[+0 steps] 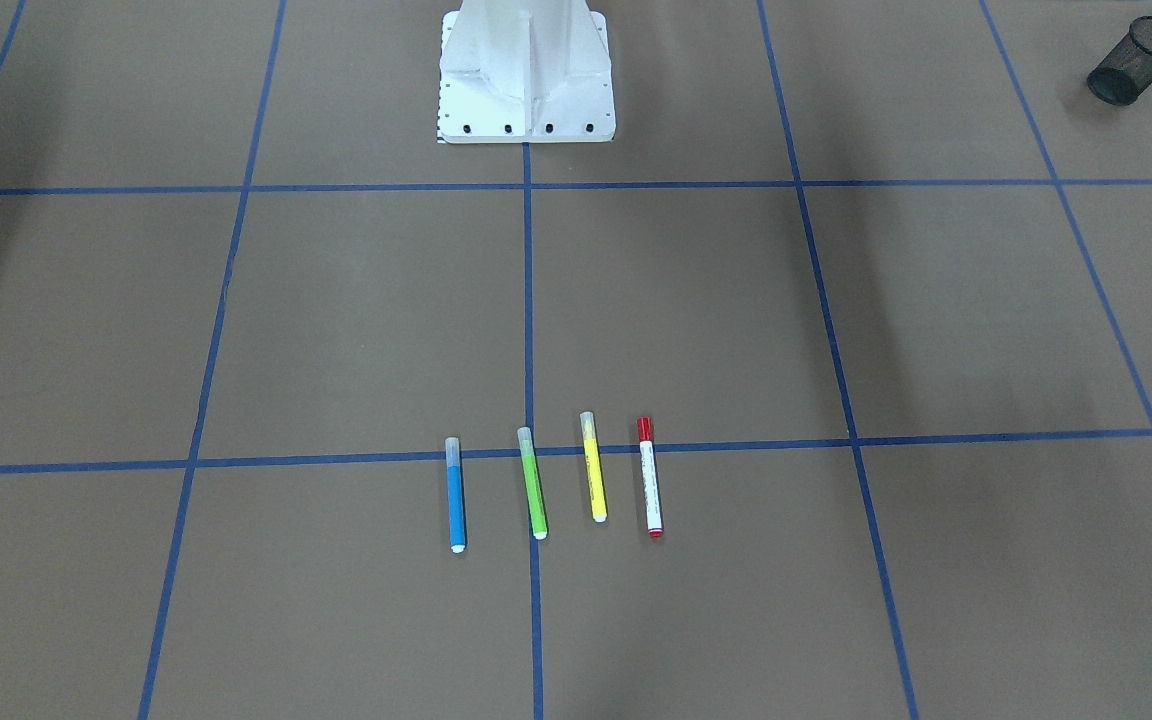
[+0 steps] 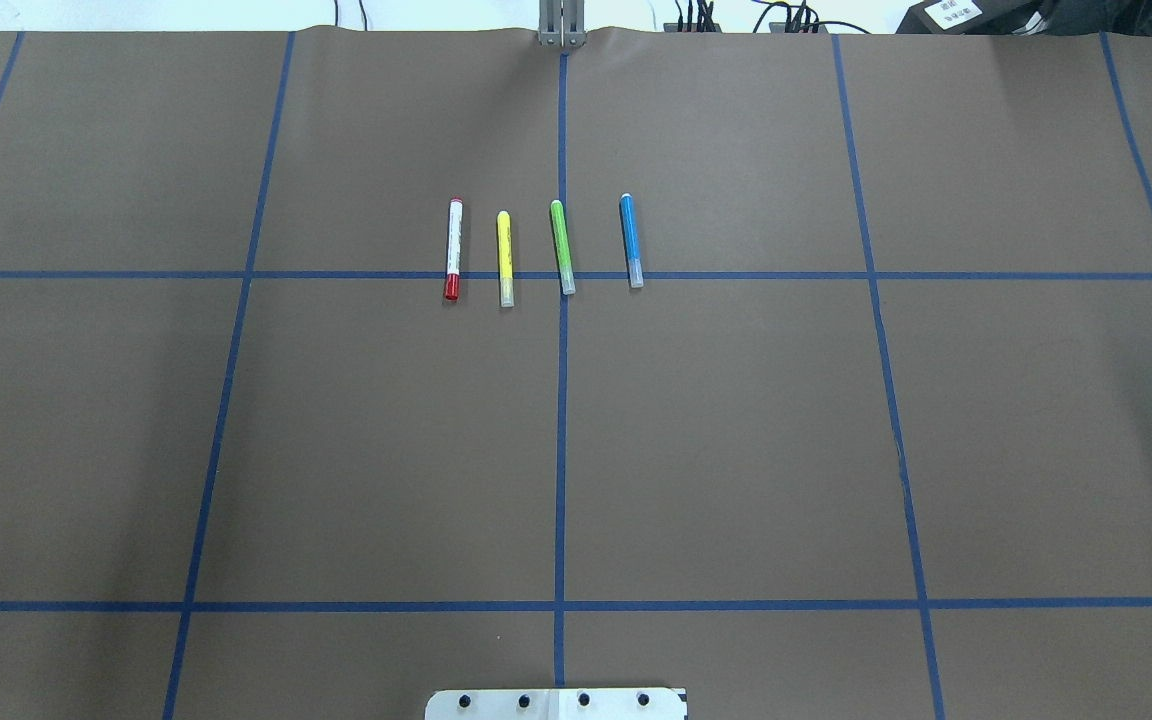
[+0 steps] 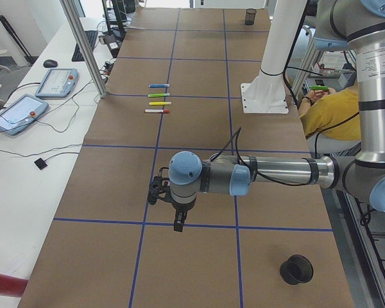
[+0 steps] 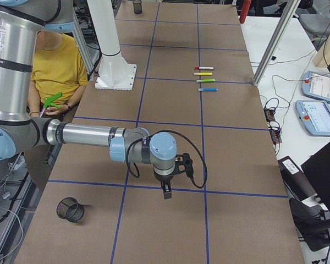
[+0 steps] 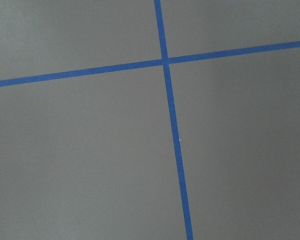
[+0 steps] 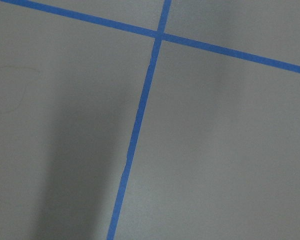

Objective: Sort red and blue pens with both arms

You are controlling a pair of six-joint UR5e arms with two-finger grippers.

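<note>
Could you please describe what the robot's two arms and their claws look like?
Both the left arm and right arm are silver-grey tubes with pale blue joint caps. A black cable loops at each wrist, and the left claw and right claw are black and narrow.

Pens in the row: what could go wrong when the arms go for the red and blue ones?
1. The red pen lies close beside the yellow pen; a grab from above could nudge or catch the yellow one.
2. The green pen lies next to the blue pen, so the same may happen there.
3. The slim round pens could roll if pinched off-centre.
</note>
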